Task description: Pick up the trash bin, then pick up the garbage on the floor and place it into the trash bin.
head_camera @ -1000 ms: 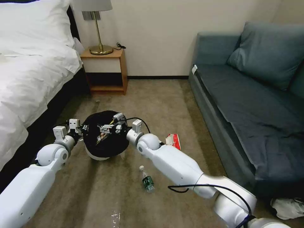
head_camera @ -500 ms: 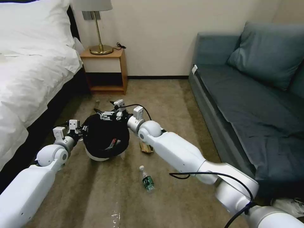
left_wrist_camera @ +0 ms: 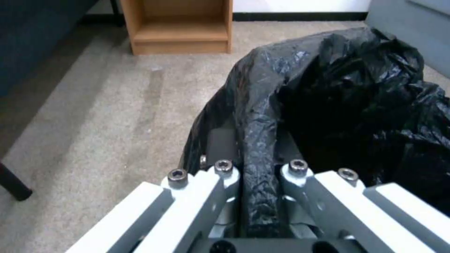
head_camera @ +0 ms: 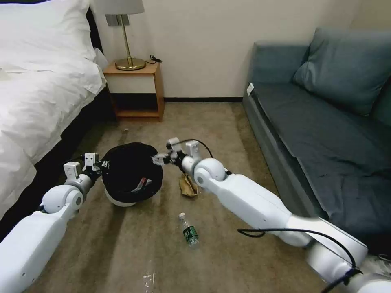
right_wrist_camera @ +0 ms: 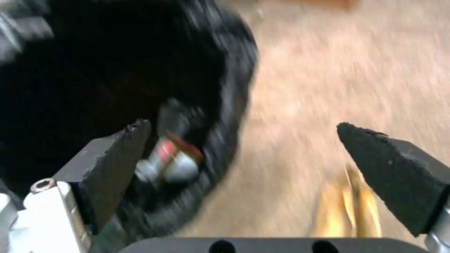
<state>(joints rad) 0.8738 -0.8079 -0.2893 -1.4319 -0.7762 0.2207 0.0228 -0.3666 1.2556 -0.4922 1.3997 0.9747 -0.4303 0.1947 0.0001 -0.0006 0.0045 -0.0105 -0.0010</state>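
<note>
While the left gripper [head_camera: 99, 164] clamps the near rim of the trash bin [head_camera: 131, 175] from the bed side, the head view has the right gripper [head_camera: 159, 158] hovering at the bin's far right edge, fingers spread with nothing between them. A red-and-white packet [head_camera: 142, 182] lies inside the black bag. On the floor [head_camera: 211, 126], a brown paper bag [head_camera: 188, 185] sits just right of the bin, a bottle [head_camera: 189, 231] nearer the robot. Over to the left wrist view: fingers [left_wrist_camera: 300, 175] pinched tight on the bag-wrapped rim [left_wrist_camera: 255, 147], a grip the head view only hints at. Right wrist view, blurred: wide-open fingers [right_wrist_camera: 112, 154] straddle the bin's edge, packet [right_wrist_camera: 168, 163] below one, paper bag [right_wrist_camera: 349, 207] beside the other.
</note>
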